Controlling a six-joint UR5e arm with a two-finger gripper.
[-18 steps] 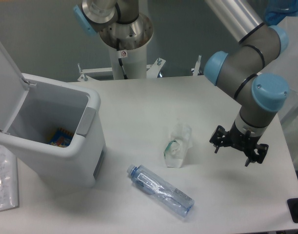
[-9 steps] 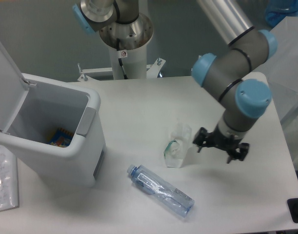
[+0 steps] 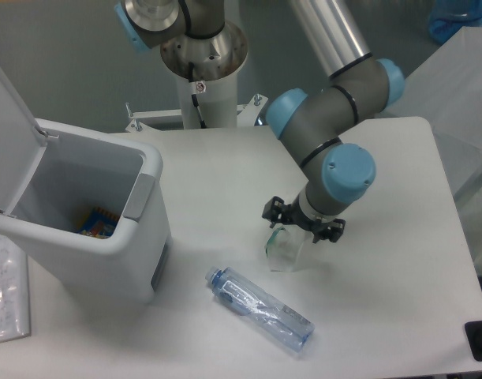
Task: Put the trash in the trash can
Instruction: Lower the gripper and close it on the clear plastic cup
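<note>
While my tool (image 3: 303,223) sat directly over the wrapper (image 3: 285,251) on the table (image 3: 382,300), it was open. The bottle (image 3: 260,309) lay near the front edge; the trash can (image 3: 99,229) stood left, lid up.

Robotics lab, pedestal-mounted arm (image 3: 327,150), bare white table (image 3: 398,300)

One wrapper (image 3: 285,251), one bottle (image 3: 259,308), one bin (image 3: 106,237).
</note>
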